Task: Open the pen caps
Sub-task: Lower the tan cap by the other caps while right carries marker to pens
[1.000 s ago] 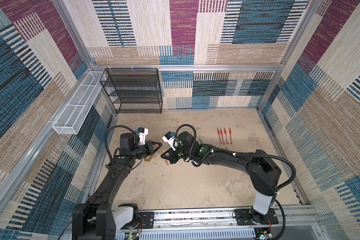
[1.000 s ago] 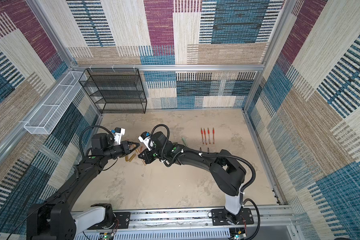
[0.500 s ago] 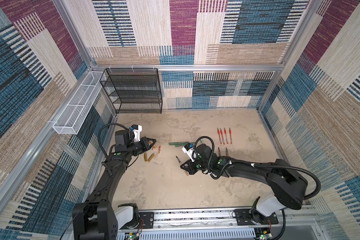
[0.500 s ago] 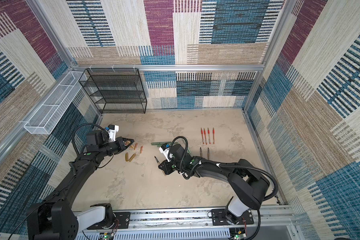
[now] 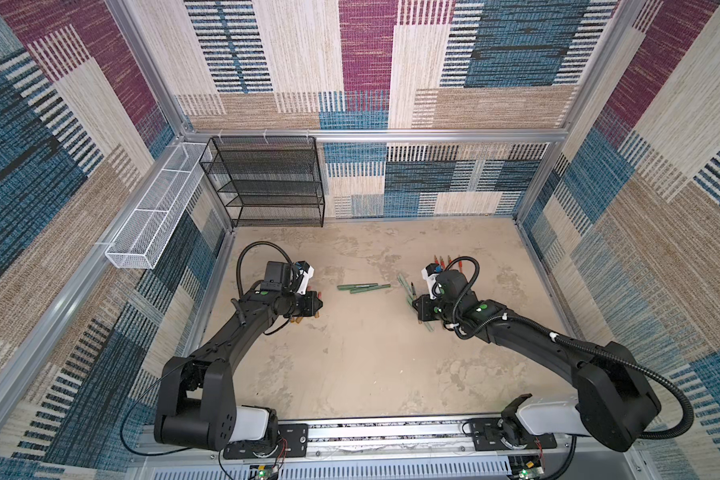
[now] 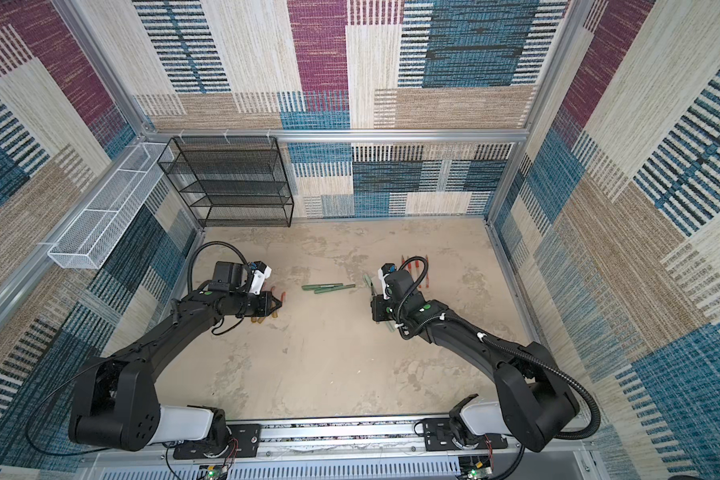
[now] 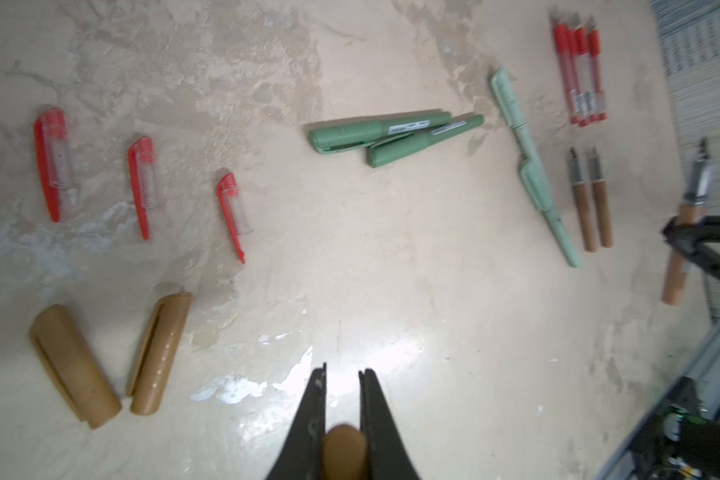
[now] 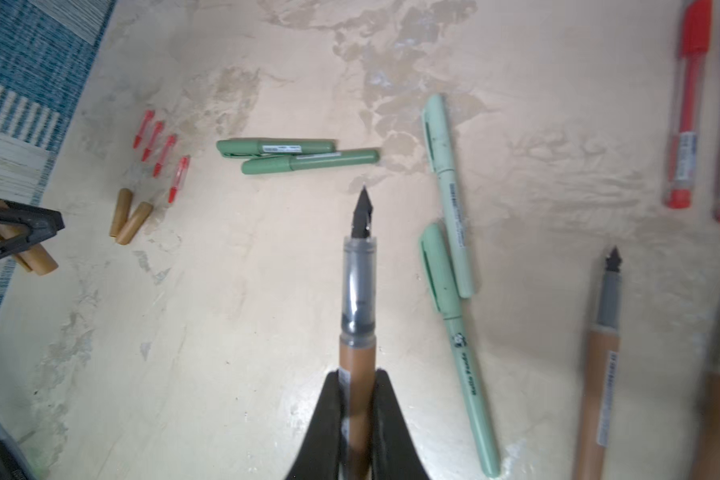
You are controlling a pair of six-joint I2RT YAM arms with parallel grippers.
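Overhead pair; wrists close, seemingly downward

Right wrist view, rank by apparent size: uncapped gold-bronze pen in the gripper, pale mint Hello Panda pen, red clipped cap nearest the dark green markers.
1. Uncapped gold-bronze pen, only slightly ahead and nearest the camera, so unsure.
2. Pale mint Hello Panda pen.
3. Red clipped cap.

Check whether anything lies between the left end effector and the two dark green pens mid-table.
Nothing visible does. In the left wrist view only bare table separates the left end effector from the dark green pens; red caps and loose bronze caps lie off to the side. It is shut on a bronze cap, though.
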